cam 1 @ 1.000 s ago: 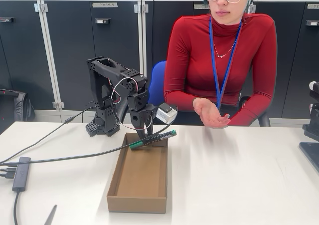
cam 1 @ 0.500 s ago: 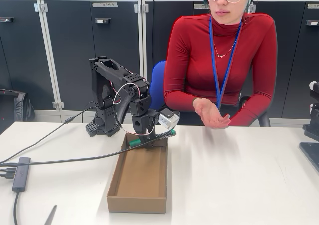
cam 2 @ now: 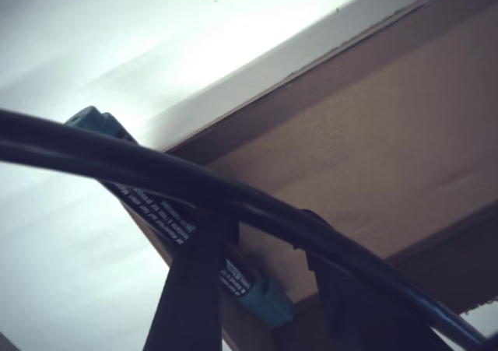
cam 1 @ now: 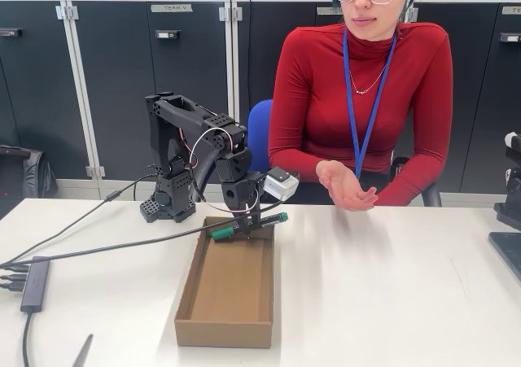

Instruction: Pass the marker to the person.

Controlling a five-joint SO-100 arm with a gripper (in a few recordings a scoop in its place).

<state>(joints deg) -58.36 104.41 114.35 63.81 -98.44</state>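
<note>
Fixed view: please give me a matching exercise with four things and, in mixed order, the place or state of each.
Things:
1. marker
2. cardboard box
3. person's hand
4. black cable

Places or states:
A. palm up, beyond the table's far edge
B. propped on the box's edge
C. open, on the table
D. runs across the table's left part

Pairs: 1-B, 2-C, 3-A, 4-D

An open brown cardboard box (cam 1: 226, 290) lies on the white surface (cam 1: 391, 294), its long side running toward the camera. A black cable (cam 1: 122, 247) crosses the surface from the left edge toward the box's far end. A dark hub (cam 1: 34, 283) with plugged leads sits near the left edge. Dark cabinets (cam 1: 146, 74) line the back, and a blue chair (cam 1: 256, 135) stands behind the surface.
</note>
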